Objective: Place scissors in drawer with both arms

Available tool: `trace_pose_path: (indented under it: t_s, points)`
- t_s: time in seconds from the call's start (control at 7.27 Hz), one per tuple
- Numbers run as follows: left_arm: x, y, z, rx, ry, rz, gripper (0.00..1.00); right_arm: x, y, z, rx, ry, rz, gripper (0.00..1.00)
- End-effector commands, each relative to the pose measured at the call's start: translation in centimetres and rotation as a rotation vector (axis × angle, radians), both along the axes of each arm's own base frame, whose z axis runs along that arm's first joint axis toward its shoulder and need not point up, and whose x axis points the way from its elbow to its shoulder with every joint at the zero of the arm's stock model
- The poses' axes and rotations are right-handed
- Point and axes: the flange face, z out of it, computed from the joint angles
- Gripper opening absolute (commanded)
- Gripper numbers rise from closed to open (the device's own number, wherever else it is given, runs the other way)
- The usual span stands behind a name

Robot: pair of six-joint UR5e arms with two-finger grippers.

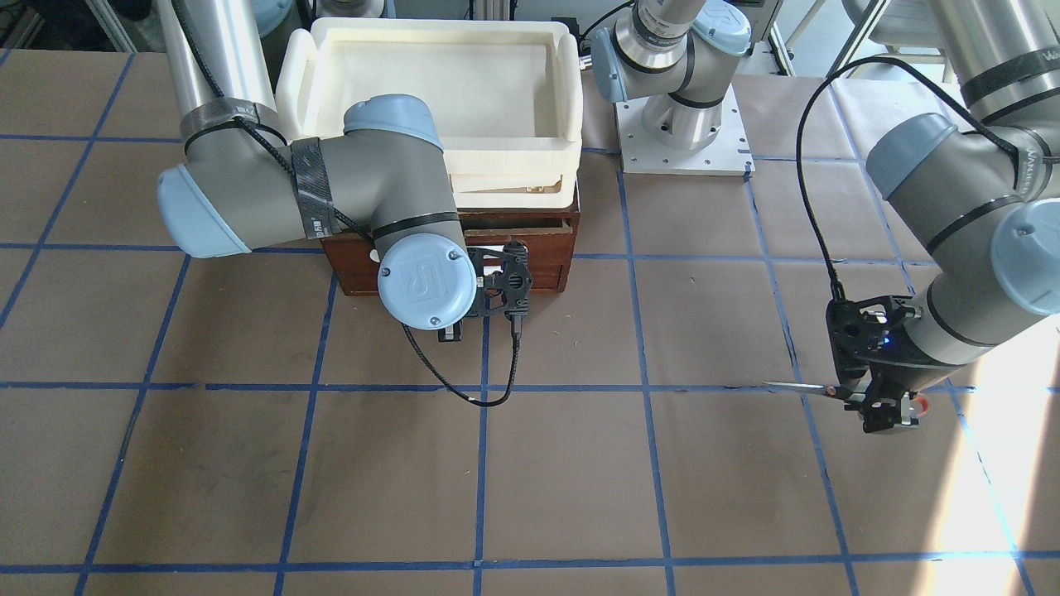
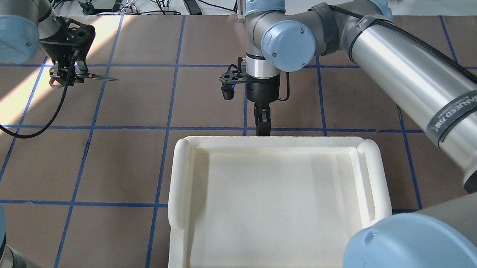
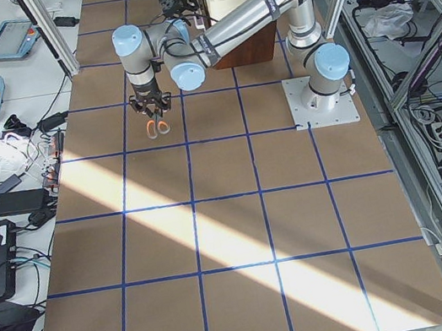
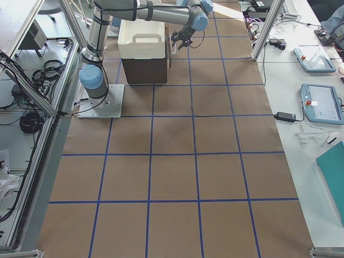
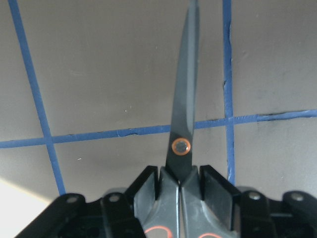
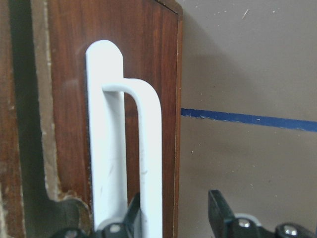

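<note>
You'll find the scissors (image 5: 184, 99) well off to the drawer's (image 6: 148, 44) side, on the robot's left. They have slim, dark steel blades that taper to a point, an orange-ringed pivot screw and grey loops lined orange-red. The left gripper (image 5: 181, 183) pinches them just behind the pivot, with its black fingers (image 5: 148, 186) pressed on both flanks and the blades closed, pointing toward the drawer's side of the table (image 1: 563, 463).

The drawer front is glossy reddish-brown wood carrying a smooth white bar handle (image 6: 148, 148) with rounded ends. A cream plastic tray (image 2: 181, 180) with a rolled rim sits on top. The right gripper (image 6: 176, 213) is at that handle with its fingers (image 6: 220, 208) spread. The bar stands just beside one finger, with a clear gap to the other.
</note>
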Motion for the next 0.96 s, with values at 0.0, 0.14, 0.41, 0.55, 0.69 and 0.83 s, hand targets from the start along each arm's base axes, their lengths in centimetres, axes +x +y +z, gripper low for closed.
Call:
trace_pose_path:
  t_s: [0.0,0.14,0.41,0.55,0.69,0.83]
  points:
    - [-2.5,0.4,0.9,-0.001,-0.001,0.01,0.0,-0.1,-1.9,0.5,-0.027,-0.006,-0.008,0.53]
    - [-2.4,0.2,0.2,0.01,-0.001,0.01,0.0,0.1,-2.6,0.6,-0.037,-0.01,-0.01,0.53]
    - [-3.4,0.3,0.8,0.002,0.001,-0.004,0.0,-0.2,-4.9,0.5,-0.059,-0.016,-0.025,0.53]
    - [-4.5,0.4,0.9,0.001,0.0,-0.019,0.0,-0.5,-6.1,0.7,-0.076,-0.021,-0.034,0.53]
    - [-5.1,0.6,1.0,0.009,0.002,-0.006,0.0,-0.8,-6.9,0.7,-0.085,-0.022,-0.041,0.53]
    - [-5.5,0.7,1.2,0.007,0.001,0.005,0.0,-1.0,-7.9,0.5,-0.117,-0.033,-0.047,0.53]
